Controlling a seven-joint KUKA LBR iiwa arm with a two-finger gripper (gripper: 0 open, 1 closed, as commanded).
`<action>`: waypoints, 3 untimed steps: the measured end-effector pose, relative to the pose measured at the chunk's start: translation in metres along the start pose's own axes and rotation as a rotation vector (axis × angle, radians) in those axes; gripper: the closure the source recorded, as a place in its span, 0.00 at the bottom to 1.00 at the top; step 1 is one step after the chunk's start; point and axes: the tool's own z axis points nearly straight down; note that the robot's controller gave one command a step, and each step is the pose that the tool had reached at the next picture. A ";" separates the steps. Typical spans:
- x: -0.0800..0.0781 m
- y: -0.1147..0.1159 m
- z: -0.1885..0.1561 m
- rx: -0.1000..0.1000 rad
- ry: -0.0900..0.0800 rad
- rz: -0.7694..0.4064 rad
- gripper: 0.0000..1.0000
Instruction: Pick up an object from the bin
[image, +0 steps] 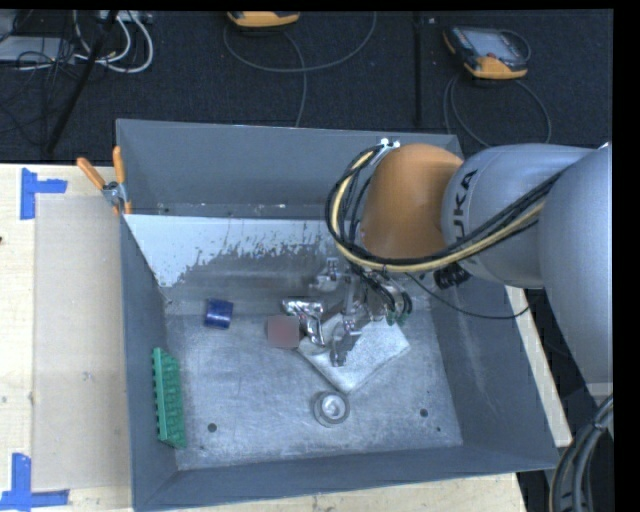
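A grey metal bin (145, 350) is seen from above, and five loose things are spread across its floor, well apart rather than heaped. Near the middle of the floor, a little toward the right wall, a pale flat sheet (372, 352) is laid with one corner pointed at the near wall. Just beside its left edge a small brown block (282, 333) is found. Further toward the left wall, a short blue cylinder (218, 314) is lying on its side. Along the left wall, near the near left corner, a long green toothed strip (169, 397) is laid lengthwise. Close to the near wall, just below the pointed corner of the sheet, a small round metal ring (329, 407) is set flat. The arm (540, 215) is reached in over the right wall, with its orange cover (405, 200) and looped cables (345, 215) held above the far right part of the floor. The claw (325, 325) is lowered over the upper left part of the pale sheet, close to the brown block. Whether the claw is open or closed cannot be told, and nothing can be made out in its grip. Part of the sheet's far edge is hidden by the wrist.
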 end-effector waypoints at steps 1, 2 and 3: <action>0.000 0.001 0.000 0.000 0.000 -0.014 0.00; 0.000 0.001 0.000 0.000 0.000 -0.012 0.00; 0.000 0.001 0.001 0.002 0.001 0.027 0.00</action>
